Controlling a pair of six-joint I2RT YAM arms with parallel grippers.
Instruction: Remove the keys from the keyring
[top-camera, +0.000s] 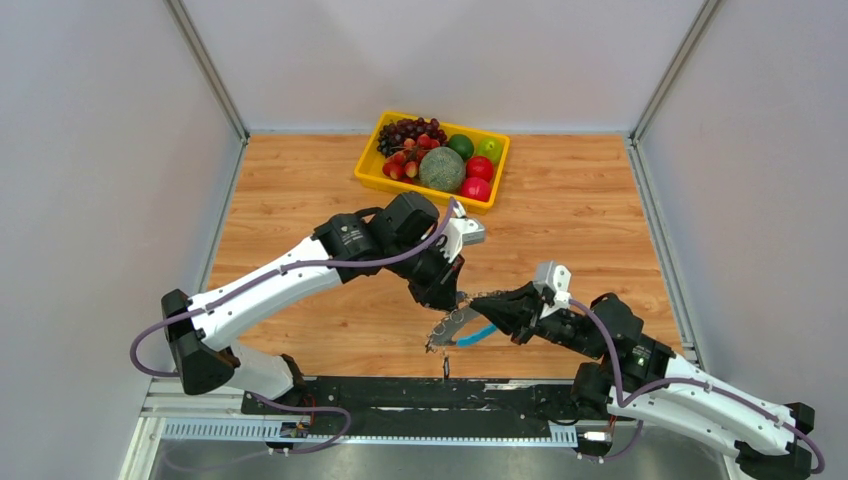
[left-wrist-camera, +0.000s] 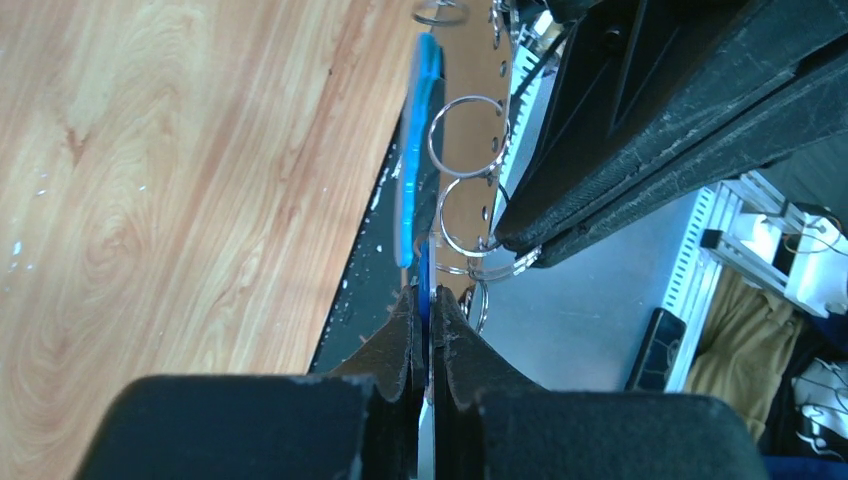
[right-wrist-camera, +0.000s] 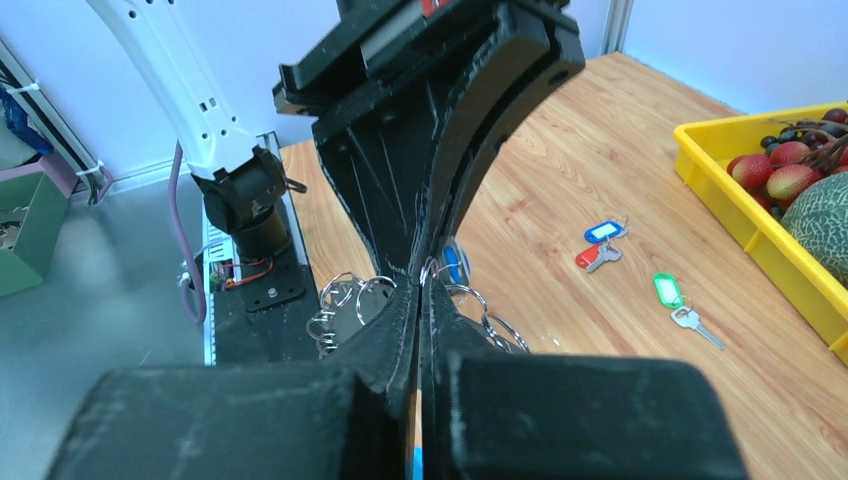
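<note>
Arms are meeting above the table's 6 o'clock edge, and the keyring is hanging between them. The left gripper is pressing its jaws together on a blue key tag from 11 o'clock, while the right gripper is clamping the loop from 3 o'clock. Its blue section is reaching toward 2 o'clock. In the right wrist view, three keys, blue, red and green, are lying loose on the wood at 3 o'clock of the jaws, near the yellow tray.
</note>
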